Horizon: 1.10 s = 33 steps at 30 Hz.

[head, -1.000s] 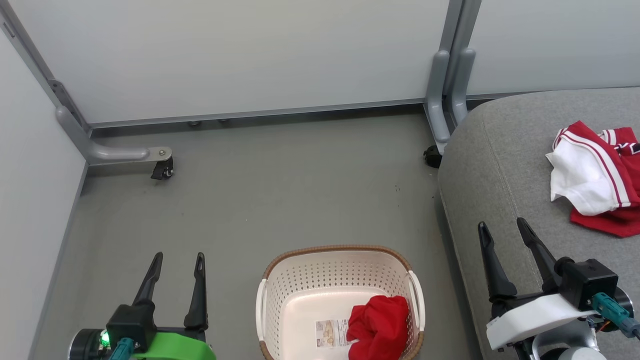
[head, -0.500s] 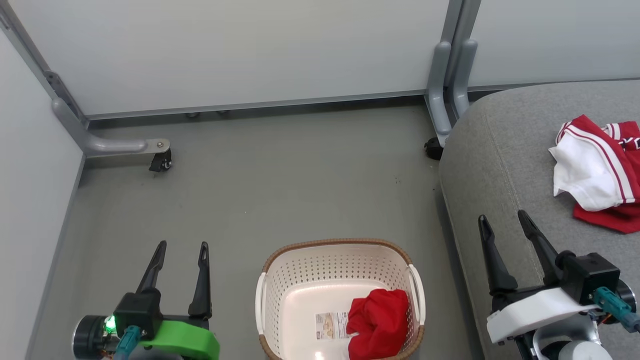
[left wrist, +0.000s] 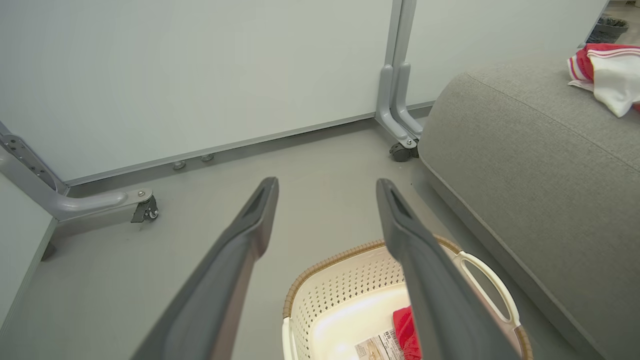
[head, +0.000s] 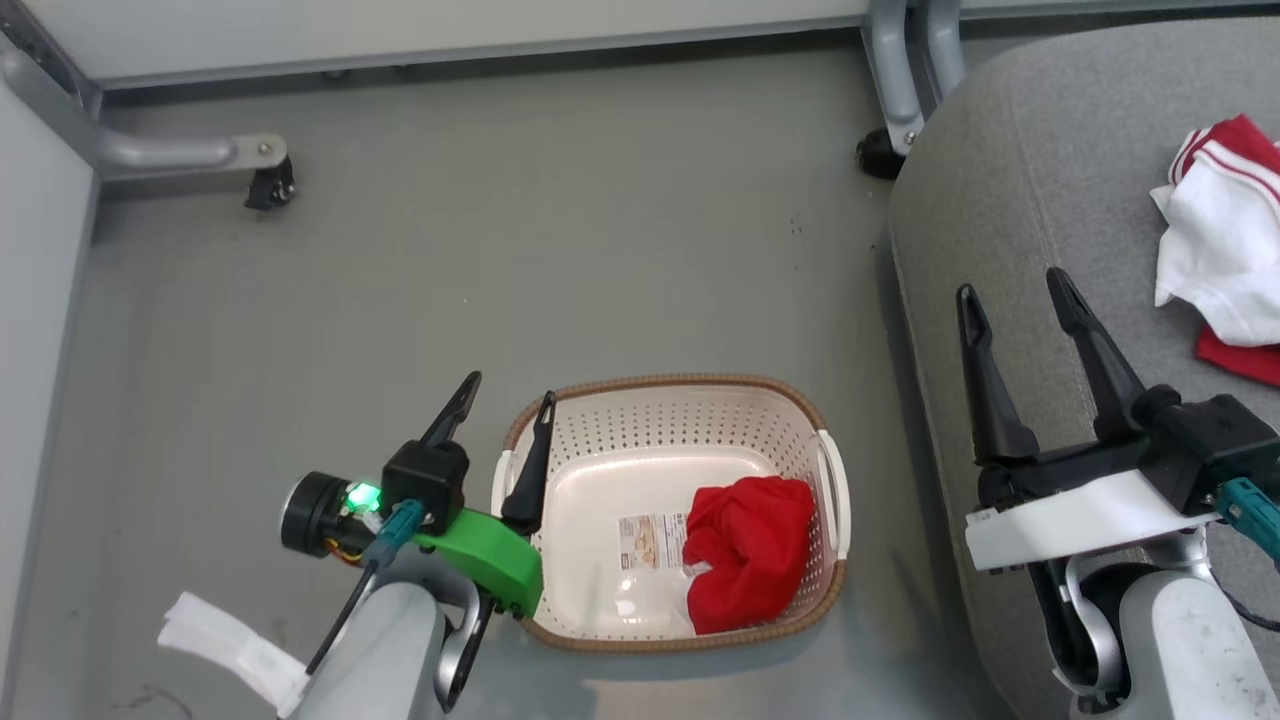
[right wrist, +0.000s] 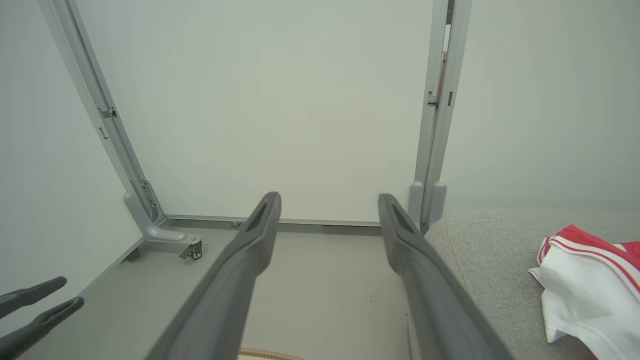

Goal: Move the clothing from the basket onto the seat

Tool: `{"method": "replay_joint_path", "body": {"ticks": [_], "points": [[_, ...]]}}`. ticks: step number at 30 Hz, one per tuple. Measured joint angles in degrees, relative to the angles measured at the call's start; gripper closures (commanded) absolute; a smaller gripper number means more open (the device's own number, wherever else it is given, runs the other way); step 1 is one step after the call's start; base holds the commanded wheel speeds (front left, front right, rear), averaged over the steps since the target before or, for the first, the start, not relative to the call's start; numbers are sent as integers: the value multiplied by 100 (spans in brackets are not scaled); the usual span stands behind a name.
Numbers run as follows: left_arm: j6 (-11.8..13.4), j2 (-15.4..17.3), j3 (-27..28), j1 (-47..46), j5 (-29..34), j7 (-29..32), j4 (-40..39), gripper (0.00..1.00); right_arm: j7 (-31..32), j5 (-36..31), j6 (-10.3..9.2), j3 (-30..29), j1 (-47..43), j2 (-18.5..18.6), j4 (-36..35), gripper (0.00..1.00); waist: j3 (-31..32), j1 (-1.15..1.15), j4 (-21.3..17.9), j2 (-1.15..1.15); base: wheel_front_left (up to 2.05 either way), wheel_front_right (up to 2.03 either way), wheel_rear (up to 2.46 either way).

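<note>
Left claw [head: 508, 388] hangs wide open over the basket [head: 680, 381] rim, right claw [head: 1010, 281] open above the seat [head: 1050, 150].

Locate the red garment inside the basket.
In the head view, the red garment lies bunched in the near right corner of the basket, beside the label sticker, on the side towards the seat.

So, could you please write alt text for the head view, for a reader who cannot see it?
A cream perforated plastic basket on the grey floor holds one crumpled red garment, with the open left gripper at its left rim. The open right gripper shows against a large grey fabric seat that bears red-and-white clothing.
</note>
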State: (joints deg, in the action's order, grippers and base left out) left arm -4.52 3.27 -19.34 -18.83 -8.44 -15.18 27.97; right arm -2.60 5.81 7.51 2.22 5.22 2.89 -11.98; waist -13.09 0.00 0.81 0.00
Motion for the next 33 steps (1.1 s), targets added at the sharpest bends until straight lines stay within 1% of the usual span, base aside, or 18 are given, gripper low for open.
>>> {"method": "replay_joint_path", "body": {"ticks": [5, 10, 16, 21, 25, 33], "points": [[-151, -34, -570, -697, -56, 1, 627, 0, -58, -46, 0, 20, 372, 1, -133, 0, -553, 0, -67, 0, 0, 0, 0], [-240, -52, -1488, -1295, -357, 0, 1095, 0, -190, -58, 0, 34, 773, 1, -221, 0, -1173, 0, -157, 0, 0, 0, 0], [-266, -54, -2394, -1894, -809, 8, 1556, 0, -439, 36, 0, 33, 1119, 1, -225, 0, -1890, 0, -314, 0, 0, 0, 0], [-283, -54, -3114, -2321, -1029, 188, 1892, 0, -672, 172, 0, 48, 1373, 2, -164, 0, -2462, 1, -526, 0, 0, 0, 0], [-288, -63, -3554, -2641, -1218, 331, 2174, 0, -848, 294, 0, 5, 1451, 4, -140, 0, -2884, 1, -732, 0, 0, 0, 0], [-289, -62, -3986, -3211, -1497, 478, 2737, 0, -1081, 527, 0, 9, 1497, 4, -81, 0, -3673, 1, -1135, 0, 0, 0, 0]]}}
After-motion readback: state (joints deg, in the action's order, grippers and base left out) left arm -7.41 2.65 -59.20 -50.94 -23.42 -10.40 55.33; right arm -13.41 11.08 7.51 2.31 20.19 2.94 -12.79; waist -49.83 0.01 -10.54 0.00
